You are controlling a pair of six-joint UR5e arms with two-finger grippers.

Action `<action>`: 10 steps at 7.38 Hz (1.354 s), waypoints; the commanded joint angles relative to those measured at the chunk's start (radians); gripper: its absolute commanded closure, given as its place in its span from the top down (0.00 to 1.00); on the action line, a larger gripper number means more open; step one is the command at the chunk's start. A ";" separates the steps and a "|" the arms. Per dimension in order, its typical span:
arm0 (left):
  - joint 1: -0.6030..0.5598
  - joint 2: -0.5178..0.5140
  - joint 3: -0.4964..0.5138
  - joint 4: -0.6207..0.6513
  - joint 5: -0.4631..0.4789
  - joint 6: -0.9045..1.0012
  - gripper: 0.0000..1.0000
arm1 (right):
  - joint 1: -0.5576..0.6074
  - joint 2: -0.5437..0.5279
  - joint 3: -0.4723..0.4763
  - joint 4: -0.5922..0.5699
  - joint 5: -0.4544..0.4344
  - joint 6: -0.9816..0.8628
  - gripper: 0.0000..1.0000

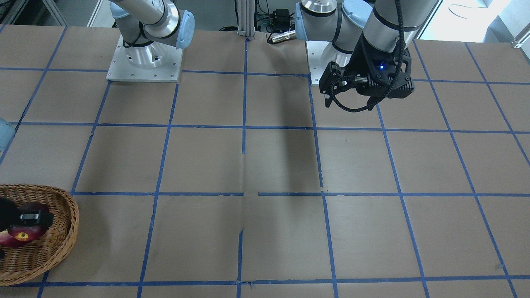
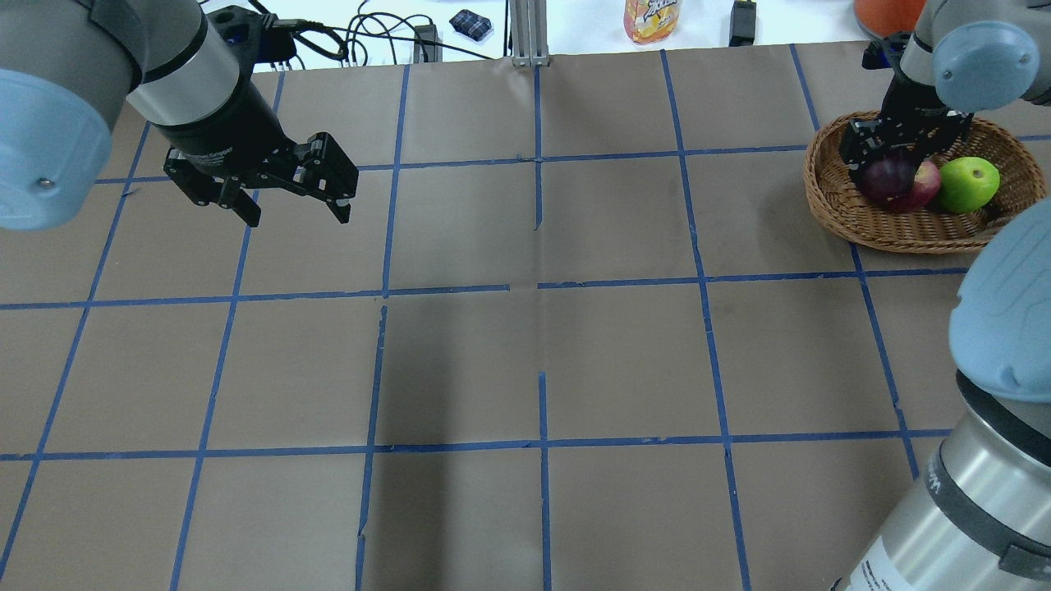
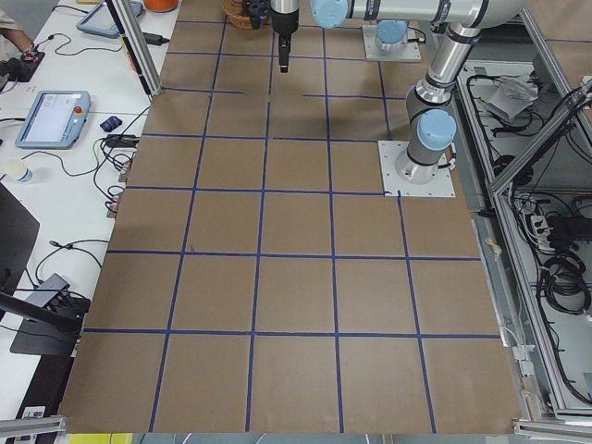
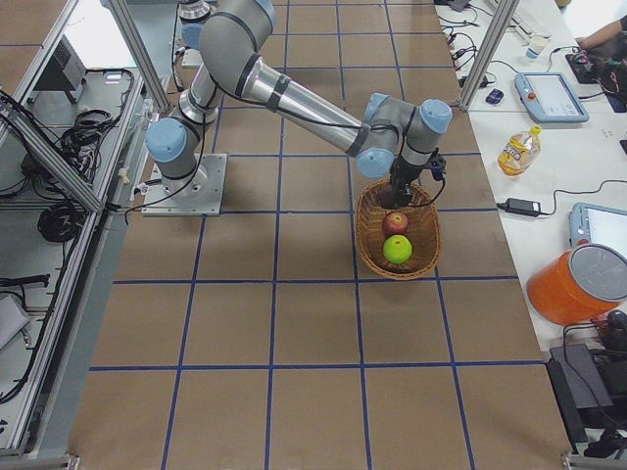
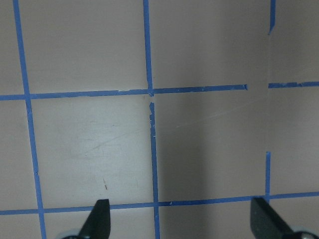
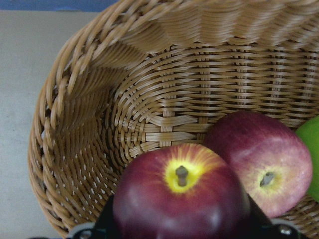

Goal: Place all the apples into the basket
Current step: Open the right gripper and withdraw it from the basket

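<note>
The wicker basket [image 2: 903, 234] stands at the table's far right, seen from overhead, and at the left edge of the front-facing view [image 1: 62, 236]. Three apples are inside it. The lime-green apple [image 2: 970, 184] is on the right and the lighter red apple [image 2: 928, 185] in the middle. My right gripper [image 2: 891, 162] reaches down into the basket, shut on the dark maroon apple [image 2: 885, 180]. In the right wrist view this apple [image 6: 179, 199] sits between the fingers, stem end up, beside the lighter red apple [image 6: 269, 164]. My left gripper [image 2: 287, 212] is open and empty above bare table.
Brown paper with a blue tape grid covers the table [image 2: 534, 361]. Beyond its far edge lie a drink bottle [image 2: 653, 18], cables and an orange bucket [image 4: 573, 284]. The arm bases [image 1: 145, 62] stand on the robot's side.
</note>
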 commanded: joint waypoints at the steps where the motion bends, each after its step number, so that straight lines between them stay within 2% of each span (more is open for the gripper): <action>1: 0.000 0.000 0.000 0.000 0.000 0.000 1.00 | 0.000 0.009 0.001 0.003 0.012 0.002 0.00; 2: 0.002 0.000 0.000 0.001 -0.001 0.000 1.00 | 0.000 0.012 0.005 0.004 0.014 0.000 0.01; 5: 0.002 0.000 0.000 0.001 -0.002 0.000 1.00 | 0.000 0.032 0.004 0.018 0.006 0.000 0.86; 6: 0.002 0.000 0.000 0.001 -0.002 0.000 1.00 | 0.000 0.024 0.002 0.024 0.008 -0.001 1.00; 10: 0.002 0.000 0.000 0.001 -0.002 0.000 1.00 | 0.042 -0.100 -0.002 0.156 0.020 -0.004 1.00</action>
